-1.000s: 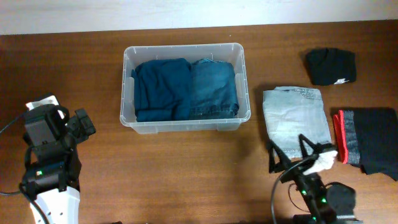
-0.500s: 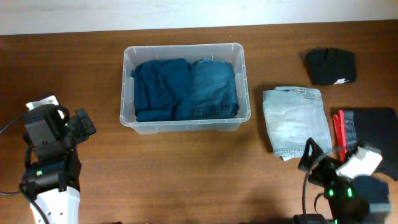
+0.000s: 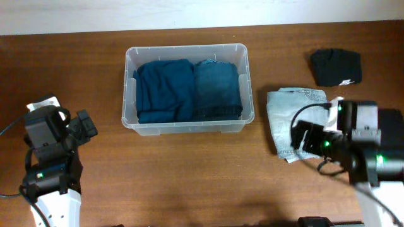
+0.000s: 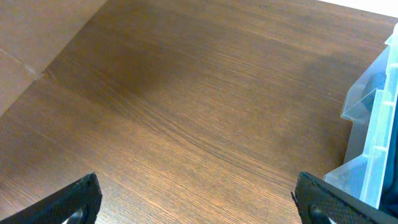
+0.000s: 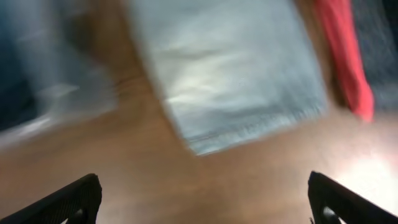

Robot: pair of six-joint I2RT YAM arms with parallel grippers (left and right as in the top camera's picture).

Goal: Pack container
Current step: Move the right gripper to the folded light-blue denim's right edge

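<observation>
The container [image 3: 187,128] stands on the surface [image 3: 189,176], well apart from both claws. The left claw [image 3: 85,126] lies off its left end, the right claw [image 3: 303,135] off its right end. Both claws are spread wide and hold nothing. The container's long axis runs left to right, with its opening facing up. It is clear plastic with a rounded rim and holds a folded teal garment [image 3: 165,90] beside folded jeans [image 3: 218,88].

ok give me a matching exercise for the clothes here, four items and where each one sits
Things:
1. dark teal garment
2. blue denim
3. pale grey denim
4. black cloth

Places:
A. on the table, just right of the container
B. in the container, left half
C. on the table, far back right
D. in the container, right half

Pairs: 1-B, 2-D, 3-A, 4-C
</observation>
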